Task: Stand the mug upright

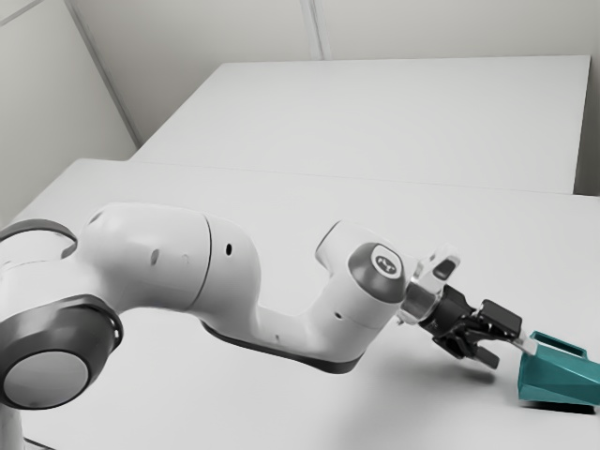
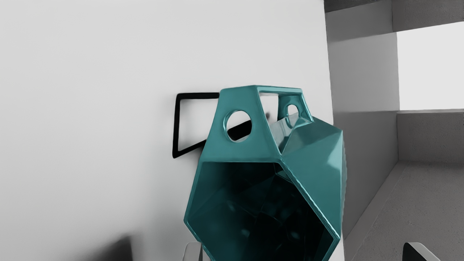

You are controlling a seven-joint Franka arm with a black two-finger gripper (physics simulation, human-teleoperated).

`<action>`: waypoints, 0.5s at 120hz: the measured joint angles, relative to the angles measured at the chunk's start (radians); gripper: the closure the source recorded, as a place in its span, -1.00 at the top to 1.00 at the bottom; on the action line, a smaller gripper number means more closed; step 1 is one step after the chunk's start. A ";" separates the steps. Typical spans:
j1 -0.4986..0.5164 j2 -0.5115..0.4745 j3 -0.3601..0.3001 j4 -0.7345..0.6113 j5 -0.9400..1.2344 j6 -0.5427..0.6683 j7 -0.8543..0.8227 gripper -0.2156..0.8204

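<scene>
Includes two white tabletops, counted as one front tabletop (image 1: 281, 403) and one rear tabletop (image 1: 394, 117), next to each other in the exterior view. Includes one white arm (image 1: 169, 253), entering from the exterior view's left and reaching across the front tabletop. Bears one small round emblem (image 1: 385, 262) on a grey joint cap, too small to read. Ends in one black gripper (image 1: 507, 351), with its two fingers (image 2: 193, 252) apart and clamped on nothing. Includes one teal, faceted mug (image 1: 561, 380), lying on its side on the front tabletop at the exterior view's right, just beyond the gripper. Points its open mouth (image 2: 253, 217) toward the gripper and its angular handle (image 2: 239, 152) upward. Runs partly out of the exterior view at the right edge. Counts as the one container; has a dark interior, too dark to tell any contents. Casts one black, angular outline (image 2: 176, 125) on the white surface beside the handle. Has two round holes in the handle: one near hole (image 2: 238, 119) and one far hole (image 2: 292, 110).
</scene>
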 joint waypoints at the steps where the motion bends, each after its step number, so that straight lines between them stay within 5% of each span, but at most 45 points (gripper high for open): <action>1: 0.000 0.000 0.000 0.001 -0.001 0.001 0.001 0.58; 60: -0.038 0.040 -0.002 0.044 -0.099 0.029 0.084 0.58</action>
